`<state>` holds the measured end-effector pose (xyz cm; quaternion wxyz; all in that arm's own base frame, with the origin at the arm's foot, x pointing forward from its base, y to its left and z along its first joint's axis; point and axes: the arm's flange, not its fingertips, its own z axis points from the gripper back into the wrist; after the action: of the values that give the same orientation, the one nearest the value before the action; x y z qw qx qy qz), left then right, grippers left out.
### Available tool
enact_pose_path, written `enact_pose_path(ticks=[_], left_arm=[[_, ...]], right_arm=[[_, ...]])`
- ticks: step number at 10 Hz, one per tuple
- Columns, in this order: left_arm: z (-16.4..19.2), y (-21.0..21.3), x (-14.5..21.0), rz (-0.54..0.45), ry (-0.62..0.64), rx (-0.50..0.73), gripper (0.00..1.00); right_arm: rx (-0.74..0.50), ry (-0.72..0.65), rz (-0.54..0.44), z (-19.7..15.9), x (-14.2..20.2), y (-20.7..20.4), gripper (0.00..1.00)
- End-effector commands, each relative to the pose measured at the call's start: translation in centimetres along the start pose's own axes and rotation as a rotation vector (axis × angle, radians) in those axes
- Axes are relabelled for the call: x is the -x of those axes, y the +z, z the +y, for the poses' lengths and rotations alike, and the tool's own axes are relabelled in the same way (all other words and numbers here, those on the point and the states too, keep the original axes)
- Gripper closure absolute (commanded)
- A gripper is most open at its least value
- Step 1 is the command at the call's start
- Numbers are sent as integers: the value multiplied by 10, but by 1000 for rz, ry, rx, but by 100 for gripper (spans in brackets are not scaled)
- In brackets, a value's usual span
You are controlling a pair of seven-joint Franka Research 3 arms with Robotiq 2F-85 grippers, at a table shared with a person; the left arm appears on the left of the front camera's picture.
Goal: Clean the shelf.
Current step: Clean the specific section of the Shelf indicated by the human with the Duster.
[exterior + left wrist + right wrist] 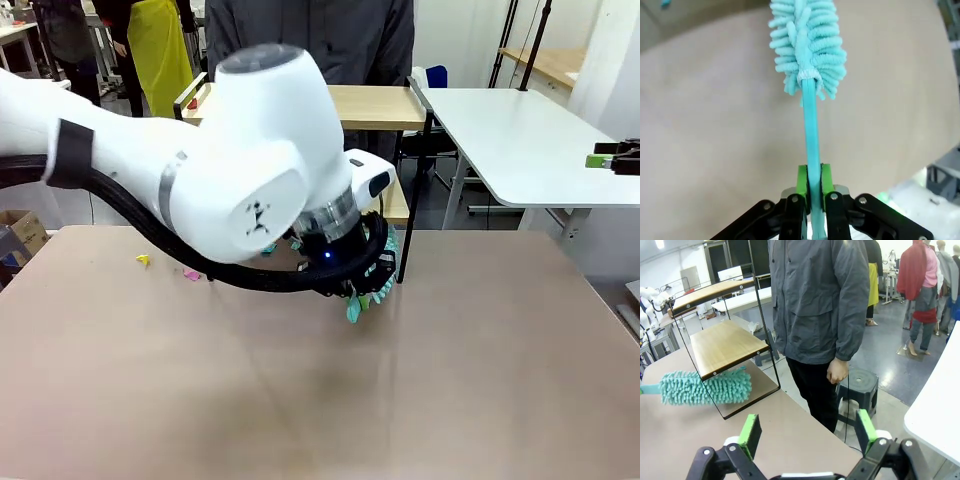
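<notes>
Counter's [480, 380] far edge holds the shelf [727, 345]; left jaws pinch the duster [809, 95] by its handle to reach under it, right jaws spread.

Two-tier wooden shelf [725, 342] — upright, thin black frame.

Glossy white left arm [250, 150], black cable [150, 235] looped beneath; black left hand [813, 172], green pads [801, 179], silver screws [791, 198].
</notes>
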<state>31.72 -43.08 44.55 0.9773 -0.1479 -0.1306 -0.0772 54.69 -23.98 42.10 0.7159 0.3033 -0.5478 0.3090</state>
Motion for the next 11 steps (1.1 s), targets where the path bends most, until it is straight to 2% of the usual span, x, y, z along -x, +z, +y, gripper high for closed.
enact_pose_path(ticks=[1,4,9,10,11], left_arm=[[-17,-25,-7,-78,37,-55,87],[-21,-57,-14,-135,24,-70,87],[-12,-101,-14,-97,37,-132,87],[-11,-102,-16,-22,42,-176,87],[-5,-92,-14,-78,2,-112,87]], right_arm=[[2,6,5,1,-2,-1,0],[2,6,5,1,-2,-1,0],[2,6,5,1,-2,-1,0],[2,6,5,1,-2,-1,0],[2,6,5,1,-2,-1,0]])
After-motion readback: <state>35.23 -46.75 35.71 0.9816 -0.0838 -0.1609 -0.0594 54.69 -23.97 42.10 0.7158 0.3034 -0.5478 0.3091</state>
